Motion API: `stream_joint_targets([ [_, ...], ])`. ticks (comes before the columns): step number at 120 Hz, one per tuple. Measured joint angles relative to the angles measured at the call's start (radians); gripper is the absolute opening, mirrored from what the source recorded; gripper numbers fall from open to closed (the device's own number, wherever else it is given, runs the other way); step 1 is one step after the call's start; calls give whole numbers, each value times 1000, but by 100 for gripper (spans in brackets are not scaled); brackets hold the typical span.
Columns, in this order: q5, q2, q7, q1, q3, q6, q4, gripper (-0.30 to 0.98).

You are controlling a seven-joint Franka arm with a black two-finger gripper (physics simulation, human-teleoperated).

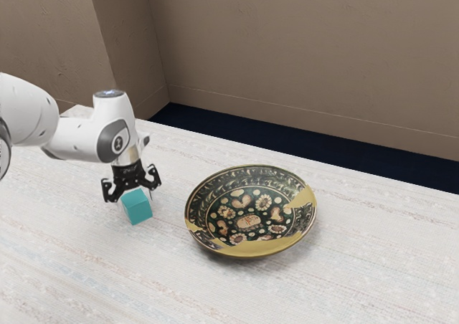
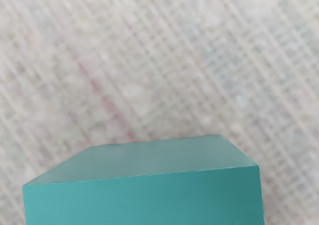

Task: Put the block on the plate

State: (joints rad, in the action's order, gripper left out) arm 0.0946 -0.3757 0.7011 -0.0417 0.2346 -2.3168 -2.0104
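"What's done, at the frame's lower left?"
"The tool (image 1: 135,201) is at the block (image 1: 139,211); whether it's clamped on it, I can't tell."
"And right of centre?"
"The plate (image 1: 251,247), apart from the block. Carrying and setting down remain, I'd judge."

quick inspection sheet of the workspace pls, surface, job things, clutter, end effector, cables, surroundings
surface: pale tabletop with woven-look streaks
job's things: solid teal cube-shaped block, off the plate; round dark green ceramic-looking plate, floral pattern, gold patches, nothing on it
clutter: nothing seen
grippers: black end effector at the block; grip can't be confirmed
cables: nothing seen
surroundings: plain brown walls, dark blue floor
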Motion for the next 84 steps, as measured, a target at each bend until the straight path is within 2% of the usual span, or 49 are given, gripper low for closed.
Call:
stream_joint_targets([
  [20, 16, -5, -18, 0, 0, -1, 1, 67],
  [51, 21, -4, -37, 0, 0, -2, 1, 45],
  [84, 18, 12, -45, -1, 1, 2, -1, 40],
])
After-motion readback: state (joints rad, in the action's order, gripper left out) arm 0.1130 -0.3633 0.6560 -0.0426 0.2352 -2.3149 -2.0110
